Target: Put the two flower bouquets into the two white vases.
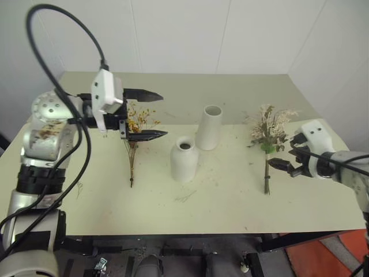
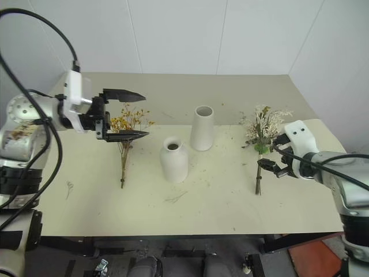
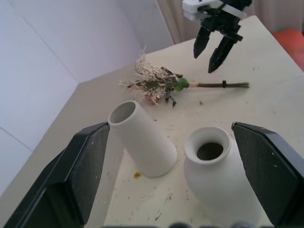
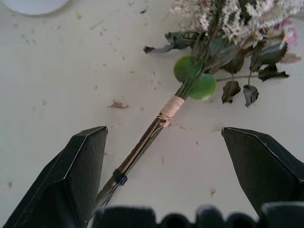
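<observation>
Right end effector (image 1: 286, 167), fingers apart, hovering beside larger bouquet (image 1: 268, 138) lying at desk (image 1: 230, 202) right. Left end effector (image 1: 151, 115), fingers apart, hanging over yellow bunch (image 1: 135, 135) at left. 2 vases (image 1: 209, 127) standing center.

Open tabletop (image 1: 230, 208) along the near edge, free of obstacles; mid-table blocked by the tall vase (image 1: 209, 127) and the short vase (image 1: 184, 158), close together, only a narrow gap between; bare lanes between the short vase and the yellow bunch (image 1: 136, 133), and between the tall vase and the larger bouquet (image 1: 268, 135); far strip before the wall (image 1: 230, 34) bare.
</observation>
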Robot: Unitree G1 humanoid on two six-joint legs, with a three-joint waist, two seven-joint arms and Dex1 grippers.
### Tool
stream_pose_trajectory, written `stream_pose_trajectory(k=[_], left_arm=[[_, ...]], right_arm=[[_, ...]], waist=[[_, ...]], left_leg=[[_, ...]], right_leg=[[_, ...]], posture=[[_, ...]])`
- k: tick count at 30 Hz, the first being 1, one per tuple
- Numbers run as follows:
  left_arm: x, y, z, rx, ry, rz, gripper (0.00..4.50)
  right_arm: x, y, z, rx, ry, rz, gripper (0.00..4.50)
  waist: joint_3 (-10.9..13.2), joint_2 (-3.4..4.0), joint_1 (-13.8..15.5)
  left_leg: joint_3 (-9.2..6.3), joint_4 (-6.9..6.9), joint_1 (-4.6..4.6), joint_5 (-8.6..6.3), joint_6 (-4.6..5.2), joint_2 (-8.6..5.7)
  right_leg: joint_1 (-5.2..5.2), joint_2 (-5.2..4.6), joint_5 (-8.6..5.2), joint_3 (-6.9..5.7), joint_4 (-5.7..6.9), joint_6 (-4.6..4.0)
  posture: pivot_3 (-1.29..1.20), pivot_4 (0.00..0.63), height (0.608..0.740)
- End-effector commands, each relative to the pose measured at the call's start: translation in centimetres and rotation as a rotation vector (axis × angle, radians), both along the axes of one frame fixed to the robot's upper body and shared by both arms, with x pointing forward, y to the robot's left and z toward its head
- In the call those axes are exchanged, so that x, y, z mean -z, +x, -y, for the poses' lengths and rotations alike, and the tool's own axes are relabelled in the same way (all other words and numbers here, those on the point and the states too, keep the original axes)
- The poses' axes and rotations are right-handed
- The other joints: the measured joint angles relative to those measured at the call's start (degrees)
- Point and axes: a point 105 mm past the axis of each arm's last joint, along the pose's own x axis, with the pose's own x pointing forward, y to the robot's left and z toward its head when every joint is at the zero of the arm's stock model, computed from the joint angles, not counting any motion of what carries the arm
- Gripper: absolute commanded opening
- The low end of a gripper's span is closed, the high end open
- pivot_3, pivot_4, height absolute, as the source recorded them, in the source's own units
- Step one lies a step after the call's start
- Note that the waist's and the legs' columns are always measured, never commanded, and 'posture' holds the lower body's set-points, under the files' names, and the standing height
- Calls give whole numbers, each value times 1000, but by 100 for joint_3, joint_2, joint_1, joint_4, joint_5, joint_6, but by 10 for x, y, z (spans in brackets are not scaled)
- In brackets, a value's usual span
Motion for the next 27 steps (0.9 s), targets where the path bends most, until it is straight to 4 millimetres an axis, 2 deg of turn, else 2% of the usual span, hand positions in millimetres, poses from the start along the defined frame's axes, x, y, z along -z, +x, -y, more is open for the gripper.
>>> stream_pose_trajectory(k=[1, 14, 20, 27], left_arm=[[-10, 0, 6, 28, 37, 93, 4491], [-1, -6, -3, 7, 36, 106, 4491], [8, -5, -17, -70, 42, 98, 4500], [11, -7, -20, -96, 39, 95, 4500]], right_arm=[[-4, 11, 12, 96, 29, 19, 4500], [15, 51, 4, 185, 155, -79, 4500], [27, 56, 4, 194, 168, -146, 2635], [21, 64, 8, 214, 159, -131, 300]], waist=[[0, 0, 13], [0, 3, -27], [1, 3, -6], [1, 4, 1]], left_leg=[[0, 0, -1, 0, 0, 0], [0, -1, 4, 0, 1, 1], [0, -2, 1, 0, 1, 1], [0, -3, 3, 0, 1, 2]], right_leg=[[0, 0, 0, -1, -2, 0], [0, -1, 0, 1, 4, 1], [-1, -2, 0, -1, 2, 1], [0, -1, 0, -2, 3, 1]], posture=[[0, 150, 740], [0, 150, 740], [0, 150, 740], [0, 150, 740]])
